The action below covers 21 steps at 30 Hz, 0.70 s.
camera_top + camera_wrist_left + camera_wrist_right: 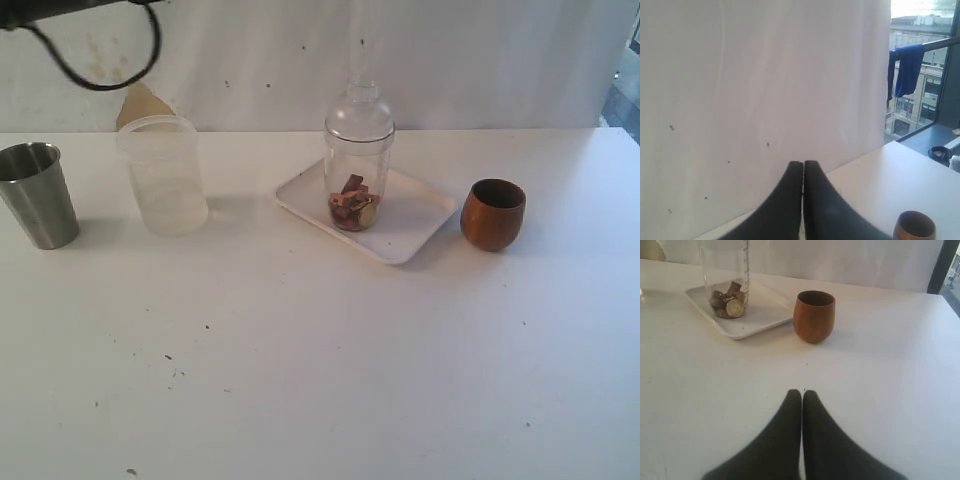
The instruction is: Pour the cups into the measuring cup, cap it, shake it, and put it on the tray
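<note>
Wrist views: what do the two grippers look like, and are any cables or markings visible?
The left gripper and right gripper look alike: two matte black fingers, broad at the base, curving to narrow rounded tips. No markings show. In the exterior view, a thin black cable loops below a dark arm section at the top left edge.

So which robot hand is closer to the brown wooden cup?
Right, it seems. The right gripper points at the wooden cup just ahead; the left gripper faces the curtain, the cup off to one side.
</note>
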### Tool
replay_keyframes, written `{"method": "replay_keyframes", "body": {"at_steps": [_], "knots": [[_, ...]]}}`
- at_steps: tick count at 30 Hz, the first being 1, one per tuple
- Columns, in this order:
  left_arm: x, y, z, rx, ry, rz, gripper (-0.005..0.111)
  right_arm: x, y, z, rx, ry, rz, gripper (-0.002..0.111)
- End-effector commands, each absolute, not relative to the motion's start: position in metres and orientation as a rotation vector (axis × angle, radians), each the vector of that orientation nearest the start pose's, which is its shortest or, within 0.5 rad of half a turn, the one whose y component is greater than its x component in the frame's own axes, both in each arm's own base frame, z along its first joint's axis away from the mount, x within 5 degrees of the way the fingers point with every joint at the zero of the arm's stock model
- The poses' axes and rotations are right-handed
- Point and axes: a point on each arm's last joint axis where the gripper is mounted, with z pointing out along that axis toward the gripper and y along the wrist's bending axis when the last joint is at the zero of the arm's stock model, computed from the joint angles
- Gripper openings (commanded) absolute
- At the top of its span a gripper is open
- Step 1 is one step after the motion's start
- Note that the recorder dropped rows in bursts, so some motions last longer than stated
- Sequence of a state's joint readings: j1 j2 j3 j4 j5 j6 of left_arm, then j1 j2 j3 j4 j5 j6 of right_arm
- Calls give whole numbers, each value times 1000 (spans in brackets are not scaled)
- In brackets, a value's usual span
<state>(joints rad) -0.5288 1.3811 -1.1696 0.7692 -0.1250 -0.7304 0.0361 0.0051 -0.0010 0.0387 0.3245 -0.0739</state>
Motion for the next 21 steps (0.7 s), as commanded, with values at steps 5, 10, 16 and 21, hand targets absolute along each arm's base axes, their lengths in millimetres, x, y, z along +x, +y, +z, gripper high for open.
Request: {"method": "replay_keyframes", "body": {"at_steps": [5, 10, 16, 21], "knots": [[157, -101, 403, 479, 1393, -460, 1, 54, 3, 185, -80, 1795, 7, 1], [103, -69, 384, 458, 1301, -471, 1, 54, 3, 185, -80, 1795, 7, 1], [71, -49, 358, 431, 1265, -459, 1, 54, 3, 185, -80, 1795, 7, 1], [66, -39, 346, 393, 1310, -415, 1, 54, 3, 185, -80, 1795, 7, 1]]}}
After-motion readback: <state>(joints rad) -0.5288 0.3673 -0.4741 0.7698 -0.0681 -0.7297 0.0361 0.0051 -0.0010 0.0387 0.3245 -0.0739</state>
